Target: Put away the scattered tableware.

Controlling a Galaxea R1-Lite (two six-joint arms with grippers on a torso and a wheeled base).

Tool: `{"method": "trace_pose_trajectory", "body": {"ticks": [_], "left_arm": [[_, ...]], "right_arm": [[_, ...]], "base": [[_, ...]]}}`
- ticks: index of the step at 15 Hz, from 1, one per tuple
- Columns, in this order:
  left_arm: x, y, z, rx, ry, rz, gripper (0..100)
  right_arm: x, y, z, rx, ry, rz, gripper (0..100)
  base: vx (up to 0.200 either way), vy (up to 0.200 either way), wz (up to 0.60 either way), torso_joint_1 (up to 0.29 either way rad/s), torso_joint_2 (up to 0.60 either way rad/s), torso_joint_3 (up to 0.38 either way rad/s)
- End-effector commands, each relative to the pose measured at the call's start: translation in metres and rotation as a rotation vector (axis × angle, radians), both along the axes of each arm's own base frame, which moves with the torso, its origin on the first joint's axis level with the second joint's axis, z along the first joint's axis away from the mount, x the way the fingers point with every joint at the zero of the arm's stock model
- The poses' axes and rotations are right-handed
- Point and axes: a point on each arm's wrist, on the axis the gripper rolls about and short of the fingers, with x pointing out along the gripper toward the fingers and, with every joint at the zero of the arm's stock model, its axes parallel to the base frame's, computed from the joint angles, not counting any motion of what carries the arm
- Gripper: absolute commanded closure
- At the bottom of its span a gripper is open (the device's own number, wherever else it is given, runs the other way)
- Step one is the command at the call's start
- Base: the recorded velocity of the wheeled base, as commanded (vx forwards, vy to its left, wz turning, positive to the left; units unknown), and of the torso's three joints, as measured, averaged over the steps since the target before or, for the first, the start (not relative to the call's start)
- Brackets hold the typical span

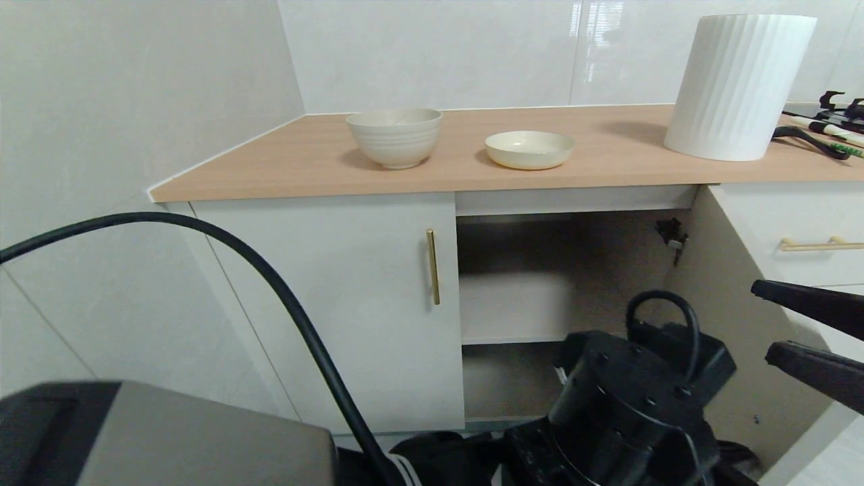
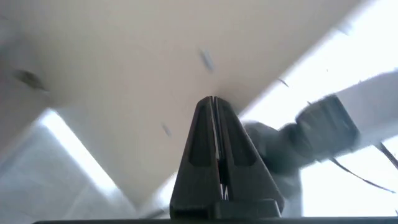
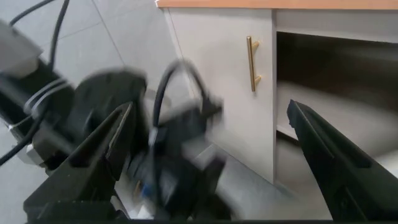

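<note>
A ribbed cream bowl [image 1: 395, 137] and a shallow pale dish [image 1: 528, 149] stand side by side on the wooden countertop [image 1: 283, 162]. Below them the cabinet's right door [image 1: 715, 297] is swung open on a pale shelf [image 1: 520, 304]; its left door [image 1: 337, 304] is closed. My right gripper [image 1: 763, 320] is open at the right edge, level with the shelf and pointing left, nothing between its fingers [image 3: 93, 155]. My left gripper [image 2: 213, 101] is shut and empty, pointing at a plain beige surface. A black wrist with a looped cable [image 1: 628, 398] sits low in front of the open cabinet.
A tall white ribbed cylinder [image 1: 739, 86] stands on the counter's right part, with several dark-handled utensils [image 1: 820, 135] beyond it. A drawer with a gold handle [image 1: 820, 244] lies right of the open door. A tiled wall closes the left side. A black cable [image 1: 270, 283] arcs across the foreground.
</note>
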Motion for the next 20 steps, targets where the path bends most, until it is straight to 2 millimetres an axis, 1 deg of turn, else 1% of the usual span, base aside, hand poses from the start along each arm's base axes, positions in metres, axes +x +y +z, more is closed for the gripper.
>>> {"method": "trace_pose_trajectory", "body": {"ticks": [1,2,4,5,6,7,8,9,10,11,12,13,14,15,16,17,18,19,20], "left_arm": [[-0.019,-0.007,0.002,0.007,-0.004,-0.027,100],[-0.019,-0.002,0.006,0.006,-0.015,0.014,100],[-0.012,0.007,0.010,0.012,-0.029,0.079,100],[0.016,0.033,0.028,-0.012,-0.061,0.213,100],[0.039,0.058,0.038,-0.023,-0.067,0.297,100],[0.053,0.080,0.045,-0.027,-0.071,0.363,100],[0.064,0.108,0.047,-0.018,-0.069,0.433,100],[0.072,0.139,0.049,-0.004,-0.065,0.506,100],[0.077,0.166,0.050,0.005,-0.062,0.572,100],[0.075,0.187,0.051,0.011,-0.059,0.616,100],[0.069,0.203,0.051,0.019,-0.054,0.642,100],[0.061,0.214,0.052,0.022,-0.053,0.657,0],[0.051,0.229,0.055,0.019,-0.055,0.677,0],[0.048,0.239,0.056,0.013,-0.060,0.699,0],[0.043,0.250,0.060,0.004,-0.066,0.724,0],[0.037,0.260,0.064,0.005,-0.068,0.748,0],[0.034,0.265,0.066,0.012,-0.067,0.754,0],[0.030,0.271,0.071,0.041,-0.064,0.757,0],[0.026,0.279,0.082,0.067,-0.087,0.773,0]], "right_arm": [[-0.001,0.000,0.001,0.001,-0.004,0.002,0],[0.000,0.000,0.001,0.001,-0.001,0.002,0],[0.001,0.001,0.002,-0.001,0.003,0.000,0],[0.008,0.004,0.001,-0.010,0.040,-0.009,0],[0.014,0.007,-0.002,-0.013,0.076,-0.010,0],[0.020,0.010,-0.005,-0.027,0.102,-0.010,0],[0.025,0.013,-0.008,-0.037,0.120,-0.010,0],[0.032,0.017,-0.007,-0.044,0.132,-0.007,0],[0.040,0.022,-0.006,-0.050,0.143,-0.009,0],[0.048,0.026,-0.004,-0.054,0.151,-0.009,0],[0.054,0.030,-0.004,-0.059,0.159,-0.005,0],[0.057,0.035,-0.004,-0.064,0.165,0.010,0],[0.059,0.044,-0.001,-0.082,0.191,0.044,0],[0.064,0.048,0.002,-0.104,0.224,0.046,0],[0.073,0.055,0.007,-0.129,0.260,0.036,0],[0.086,0.061,0.010,-0.163,0.295,-0.030,0],[0.092,0.064,0.011,-0.176,0.304,-0.070,0],[0.098,0.072,0.008,-0.202,0.317,-0.152,0],[0.097,0.081,0.003,-0.230,0.325,-0.188,0]], "base": [[0.000,0.000,0.00,0.000,0.00,0.000],[0.000,0.000,0.00,0.000,0.00,0.000],[0.000,0.000,0.00,0.000,0.00,0.000],[0.000,0.000,0.00,0.000,0.00,0.000],[0.000,0.000,0.00,0.000,0.00,0.000],[0.000,0.000,0.00,0.000,0.00,0.000],[0.000,0.000,0.00,0.000,0.00,0.000],[0.000,0.000,0.00,0.000,0.00,0.000],[0.000,0.000,0.00,0.000,0.00,0.000],[0.000,0.000,0.00,0.000,0.00,0.000],[0.000,0.000,0.00,0.000,0.00,0.000],[0.000,0.000,0.00,0.000,0.00,0.000],[0.000,0.000,0.00,0.000,0.00,0.000],[0.000,0.000,0.00,0.000,0.00,0.000],[0.000,0.000,0.00,0.000,0.00,0.000],[0.000,0.000,0.00,0.000,0.00,0.000],[0.000,0.000,0.00,0.000,0.00,0.000],[0.000,0.000,0.00,0.000,0.00,0.000],[0.000,0.000,0.00,0.000,0.00,0.000]]}}
